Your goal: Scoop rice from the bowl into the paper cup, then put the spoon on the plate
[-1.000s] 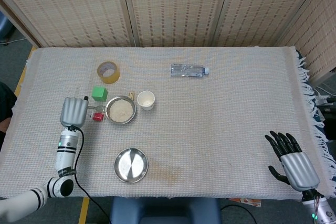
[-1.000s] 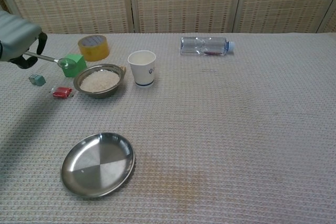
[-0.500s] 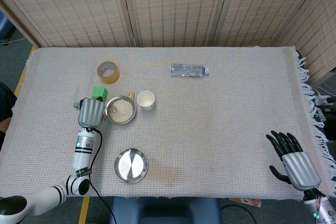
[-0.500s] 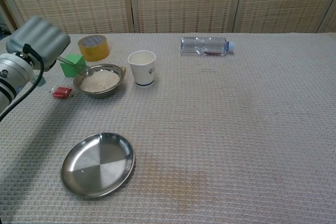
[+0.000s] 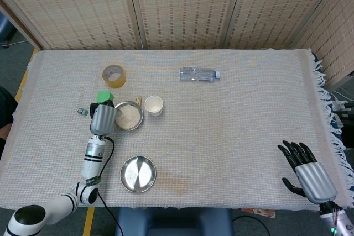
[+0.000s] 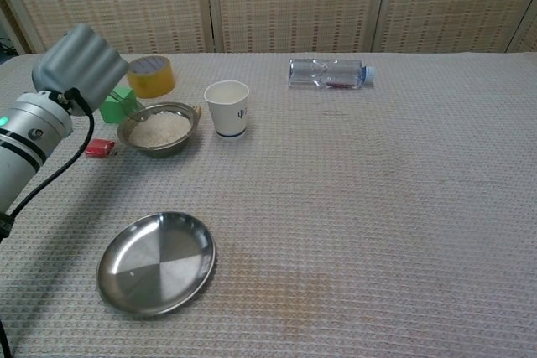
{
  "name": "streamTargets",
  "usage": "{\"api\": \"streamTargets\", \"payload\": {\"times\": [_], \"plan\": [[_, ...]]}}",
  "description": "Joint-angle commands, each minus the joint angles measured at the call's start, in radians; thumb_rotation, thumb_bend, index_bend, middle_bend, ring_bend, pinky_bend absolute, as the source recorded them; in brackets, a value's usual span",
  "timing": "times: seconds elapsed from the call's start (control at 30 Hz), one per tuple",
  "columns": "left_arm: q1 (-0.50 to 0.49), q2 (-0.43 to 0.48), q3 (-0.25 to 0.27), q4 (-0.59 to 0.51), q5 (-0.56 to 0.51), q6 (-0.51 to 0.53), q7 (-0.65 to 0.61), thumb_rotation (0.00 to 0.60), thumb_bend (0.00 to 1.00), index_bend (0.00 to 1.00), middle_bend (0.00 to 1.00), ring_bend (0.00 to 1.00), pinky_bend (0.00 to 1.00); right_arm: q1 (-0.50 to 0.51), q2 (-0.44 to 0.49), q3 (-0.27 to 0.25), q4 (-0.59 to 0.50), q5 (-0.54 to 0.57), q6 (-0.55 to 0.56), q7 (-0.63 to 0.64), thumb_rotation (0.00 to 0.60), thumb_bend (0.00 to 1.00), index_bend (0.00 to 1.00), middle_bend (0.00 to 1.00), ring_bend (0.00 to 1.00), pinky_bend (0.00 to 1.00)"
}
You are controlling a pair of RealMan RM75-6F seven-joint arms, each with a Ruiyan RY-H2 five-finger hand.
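The metal bowl of white rice sits left of centre, with the paper cup upright just to its right. My left hand hovers at the bowl's left rim, fingers curled around the spoon. The hand hides the spoon partly in both views. The empty steel plate lies nearer the front edge, below the bowl. My right hand hovers open at the front right corner, fingers spread and holding nothing; the chest view does not show it.
A yellow tape roll and a green block stand behind the bowl. A small red object lies left of it. A plastic bottle lies at the back centre.
My left hand has carried the spoon rightward from the table's left side to the bowl's left rim. The right hand has barely shifted.
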Motion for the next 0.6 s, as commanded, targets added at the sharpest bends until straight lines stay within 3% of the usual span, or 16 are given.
{"api": "streamTargets", "payload": {"times": [0.03, 0.2, 0.6], "plan": [[-0.011, -0.031, -0.004, 0.043, 0.004, 0.002, 0.008, 0.6, 0.41, 0.7, 1.0, 1.0, 1.0, -0.001, 0.002, -0.002, -0.001, -0.002, 0.001, 0.002, 0.6, 0.21, 0.0, 0.0, 0.0, 0.0], [-0.013, -0.056, -0.011, 0.096, 0.0, -0.011, -0.004, 0.6, 0.41, 0.69, 1.0, 1.0, 1.0, -0.003, 0.007, -0.004, -0.003, -0.011, 0.01, 0.012, 0.6, 0.21, 0.0, 0.0, 0.0, 0.0], [-0.027, -0.133, 0.025, 0.261, 0.058, -0.017, -0.004, 0.6, 0.41, 0.69, 1.0, 1.0, 1.0, -0.004, 0.013, -0.013, -0.01, -0.025, 0.009, 0.014, 0.6, 0.21, 0.0, 0.0, 0.0, 0.0]]}}
